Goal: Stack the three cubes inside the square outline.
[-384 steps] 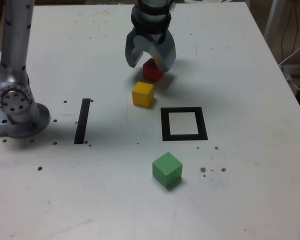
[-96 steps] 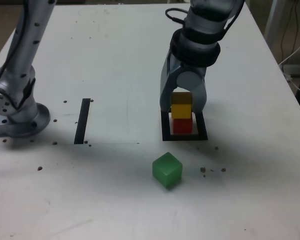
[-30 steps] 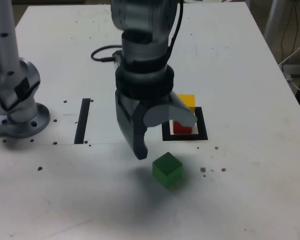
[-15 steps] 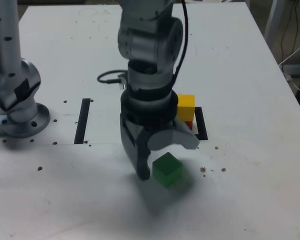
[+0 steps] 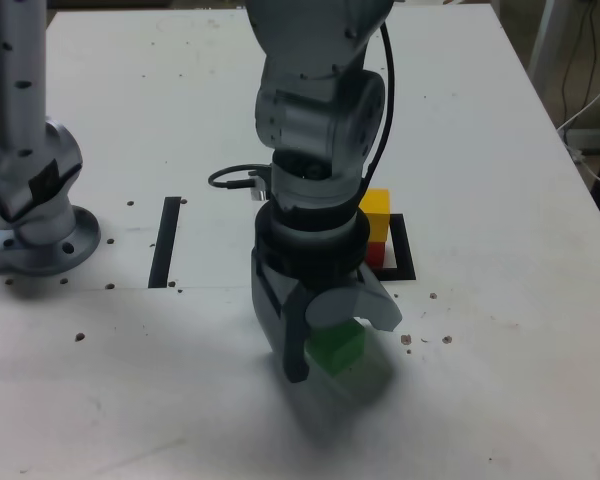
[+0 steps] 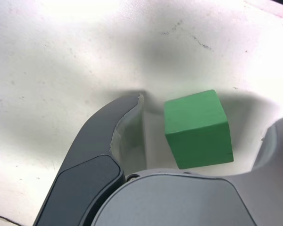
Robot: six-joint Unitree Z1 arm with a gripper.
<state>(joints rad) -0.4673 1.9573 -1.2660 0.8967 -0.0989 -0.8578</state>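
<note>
From my exterior view I have the jaws (image 5: 342,350) low over the pale counter (image 5: 500,370), a smooth whitish surface scattered with small dark specks and chips. The wrist view brings up fine scratches and a faint dark scuff.

The green cube (image 6: 198,129) looks solid and matte, with flat faces and crisp edges, its upper face lighter than the side facing my wrist camera. The jaws are curved, scoop-like shells in smooth grey, and the inner rim of one looks a little rough. The arm (image 5: 320,110) above them is made of rounded grey segments with dark bands, and a thin black cable (image 5: 383,130) loops beside it.

My jaws stand apart, grasping nothing. The green cube sits on the counter between them, with pale surface showing on either side of it in the wrist view, nearer one jaw than the other.

Behind the arm, in the exterior view, I can make out the yellow cube (image 5: 376,214) on top of the red cube (image 5: 377,254), both partly hidden. They stand within the square outline (image 5: 404,250), a thick, flat black border. Toward the exterior view's left lies a straight black strip (image 5: 165,243).
</note>
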